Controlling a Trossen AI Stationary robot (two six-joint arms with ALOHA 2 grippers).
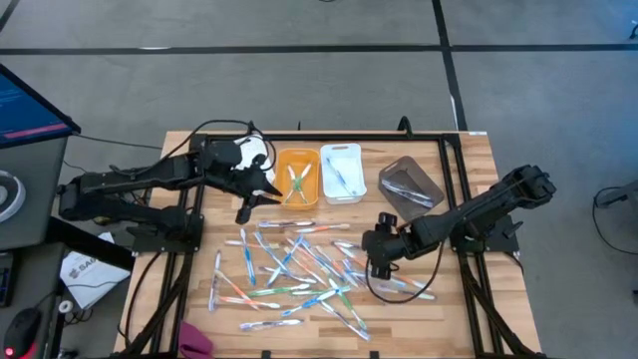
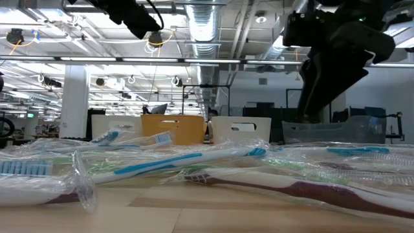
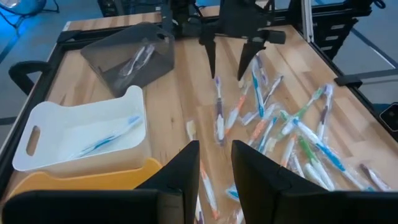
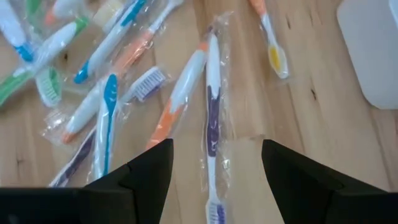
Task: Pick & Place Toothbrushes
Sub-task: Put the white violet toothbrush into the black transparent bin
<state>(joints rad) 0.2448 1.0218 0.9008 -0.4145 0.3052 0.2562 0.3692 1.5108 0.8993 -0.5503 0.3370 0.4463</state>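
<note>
Right fingers [image 4: 214, 177] are spread above a purple toothbrush [image 4: 212, 118]; left fingers [image 3: 214, 168] are parted, nothing held.

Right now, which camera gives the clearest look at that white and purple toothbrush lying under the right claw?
The right wrist view: the purple toothbrush lies in its clear wrapper on the wood, straight between the open fingers of the right gripper. The left wrist view shows it small and farther off. In the high and low views I cannot pick it out from the pile.
</note>
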